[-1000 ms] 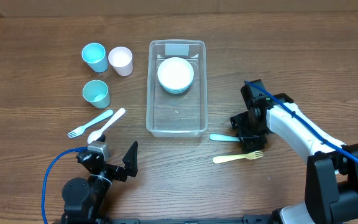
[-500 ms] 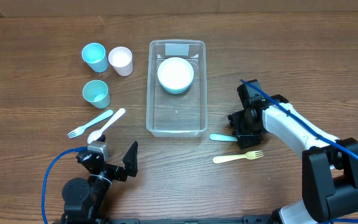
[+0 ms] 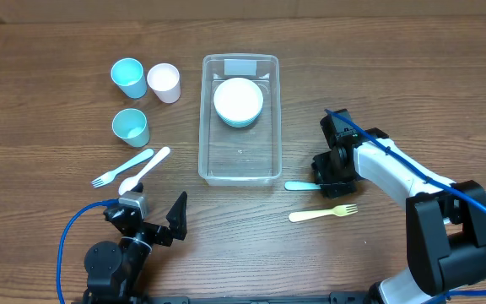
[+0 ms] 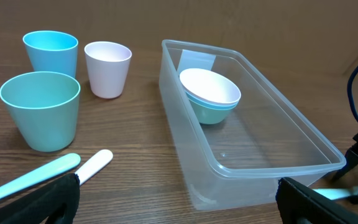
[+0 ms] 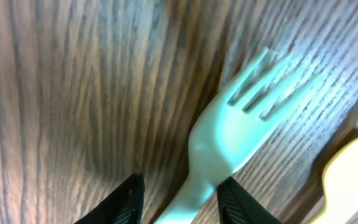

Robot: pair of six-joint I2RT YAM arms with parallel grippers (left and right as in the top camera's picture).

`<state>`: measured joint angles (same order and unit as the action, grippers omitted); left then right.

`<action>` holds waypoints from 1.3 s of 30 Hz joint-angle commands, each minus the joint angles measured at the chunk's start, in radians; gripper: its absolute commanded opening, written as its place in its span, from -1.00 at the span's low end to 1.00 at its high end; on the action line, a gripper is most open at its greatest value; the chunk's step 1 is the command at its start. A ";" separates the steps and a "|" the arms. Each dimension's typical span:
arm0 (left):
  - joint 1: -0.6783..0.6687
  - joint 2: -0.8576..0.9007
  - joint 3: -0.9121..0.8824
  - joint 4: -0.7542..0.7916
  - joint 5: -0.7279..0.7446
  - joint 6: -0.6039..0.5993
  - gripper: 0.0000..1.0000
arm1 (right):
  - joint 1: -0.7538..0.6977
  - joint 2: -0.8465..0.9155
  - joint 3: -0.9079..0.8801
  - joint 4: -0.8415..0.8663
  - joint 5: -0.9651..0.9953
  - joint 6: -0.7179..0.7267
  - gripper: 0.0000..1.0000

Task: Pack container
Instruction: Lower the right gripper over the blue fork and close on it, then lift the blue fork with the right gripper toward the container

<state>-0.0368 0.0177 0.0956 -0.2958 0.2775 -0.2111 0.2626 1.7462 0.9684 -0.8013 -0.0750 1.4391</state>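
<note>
On the brown wood-grain bench the clear container lies at centre, bowls inside. The left pincer gapes wide; the right pincer stands apart astride a pale-blue fork.

the right arm has a long white shell between black joints, and a blue cable runs along its top. the left arm is black, with a looping blue cord and a small silver block. the left gripper has matte black fingers.
</note>
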 commanded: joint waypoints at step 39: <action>0.004 -0.006 -0.004 0.003 0.011 -0.014 1.00 | -0.068 -0.071 0.362 -0.130 0.198 -0.315 -0.92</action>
<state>-0.0368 0.0177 0.0956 -0.2955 0.2771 -0.2111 0.1970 1.7069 1.2964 -0.9352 0.1036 1.1473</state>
